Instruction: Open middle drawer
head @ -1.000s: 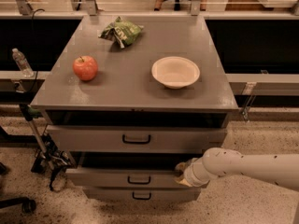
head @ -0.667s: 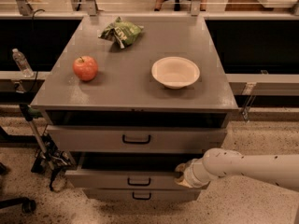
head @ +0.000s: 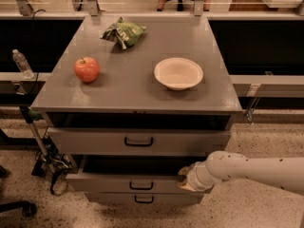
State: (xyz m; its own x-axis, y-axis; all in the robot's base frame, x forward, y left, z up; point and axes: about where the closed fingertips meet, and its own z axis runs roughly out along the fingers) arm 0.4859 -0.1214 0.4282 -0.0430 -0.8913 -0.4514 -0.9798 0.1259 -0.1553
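Middle drawer (head: 104, 183) is the second front down under the bench (head: 128, 87). It stands out past the top drawer (head: 85, 141), with a dark gap showing above it, so I judge it partly open, maybe a third out. The rest of the pull is left. Tool (head: 186, 179) sits low under the bench's right front corner, against the drawer's right end. Can't tell if it's spread or clamped: the wrist hides it.

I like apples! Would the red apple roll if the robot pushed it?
Probably: the apple looks round and the cabinet top looks smooth. It seems firm, not floppy. The gripper is down at the right end of the middle drawer.
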